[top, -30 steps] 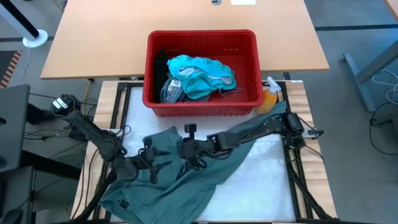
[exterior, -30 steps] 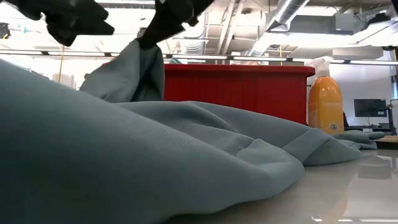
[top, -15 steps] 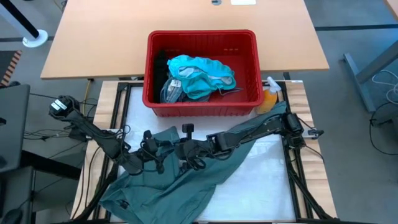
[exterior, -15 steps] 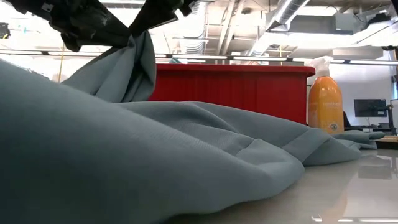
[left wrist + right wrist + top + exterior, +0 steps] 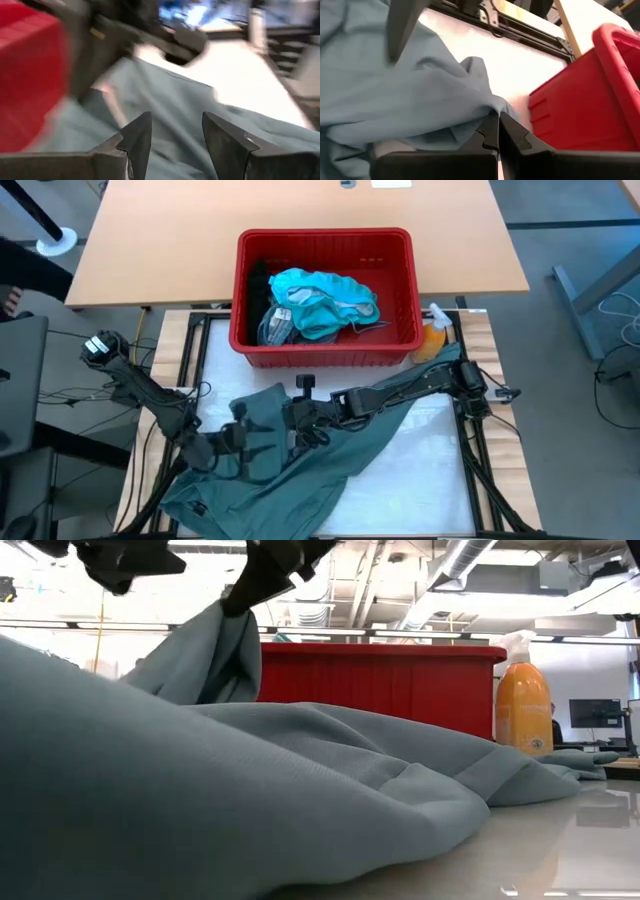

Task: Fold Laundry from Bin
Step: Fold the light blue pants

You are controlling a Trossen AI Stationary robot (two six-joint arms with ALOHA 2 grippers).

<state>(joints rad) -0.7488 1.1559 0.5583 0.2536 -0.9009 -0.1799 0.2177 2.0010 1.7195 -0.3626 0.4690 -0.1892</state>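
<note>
Grey-green garment (image 5: pixel 300 465): big dull grey-green piece, spread in loose folds over the white table (image 5: pixel 430 470), mostly the left half and middle. One bit is pulled up into a peak near the middle, and one end trails toward the right edge by the spray bottle. Low view is pretty much filled with it.

Right gripper (image 5: pixel 297 417): reaching across from the right side to the middle of the table, just in front of the bin. Fingers pinched tight on a fold of the grey-green garment, and the right wrist view shows the cloth caught right between the tips (image 5: pixel 496 131).

Left gripper (image 5: pixel 238 438): over the garment's left part, near the right one. Fingers (image 5: pixel 137 135) stand apart with a clear gap and nothing between them, cloth lies beyond them.

Bin (image 5: pixel 325 352): red slotted basket sitting at the table's far edge, middle.

Rest of the laundry (image 5: pixel 322 300): in the bin, a bright teal bundle on top, something black in the left corner.

Spray bottle (image 5: pixel 432 338): orange, upright, just beside the bin's right front corner.
</note>
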